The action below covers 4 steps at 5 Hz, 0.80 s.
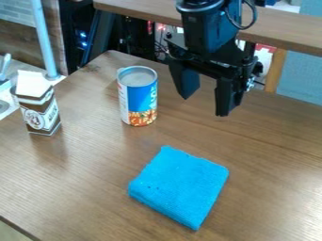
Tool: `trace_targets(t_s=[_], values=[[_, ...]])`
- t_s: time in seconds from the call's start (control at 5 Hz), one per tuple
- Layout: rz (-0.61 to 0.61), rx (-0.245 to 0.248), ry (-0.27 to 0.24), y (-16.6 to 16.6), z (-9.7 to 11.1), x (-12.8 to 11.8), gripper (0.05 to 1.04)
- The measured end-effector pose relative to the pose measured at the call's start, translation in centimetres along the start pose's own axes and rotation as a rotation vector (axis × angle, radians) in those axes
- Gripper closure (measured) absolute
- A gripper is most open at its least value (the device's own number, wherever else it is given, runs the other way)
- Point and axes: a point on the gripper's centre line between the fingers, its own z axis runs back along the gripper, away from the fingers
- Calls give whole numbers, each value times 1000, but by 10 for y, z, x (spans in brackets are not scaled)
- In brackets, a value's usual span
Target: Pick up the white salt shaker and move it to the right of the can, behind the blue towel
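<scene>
The black gripper (204,104) hangs from the top edge over the back of the wooden table, its two fingers apart with nothing between them. Just left of it stands a can (138,96) upright, with a blue and white label and a picture of food low on its front. A folded bright blue cloth (180,186) lies flat in front of the gripper, nearer the camera. On the left a small brown and white carton (40,110) stands upright with a white top. None of these things touches the gripper.
The wooden table (88,183) has its back edge behind the can. A light blue pole (45,42) rises at the upper left, near a pale surface with a metal item at the left edge. A wooden ledge (286,33) runs along the top.
</scene>
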Motion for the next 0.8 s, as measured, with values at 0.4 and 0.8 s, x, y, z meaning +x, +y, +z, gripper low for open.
trace_targets(t_s=[0.4,0.8], values=[[-49,-17,89,-26,-36,-2,82],[-127,-22,93,-90,-61,17,82]])
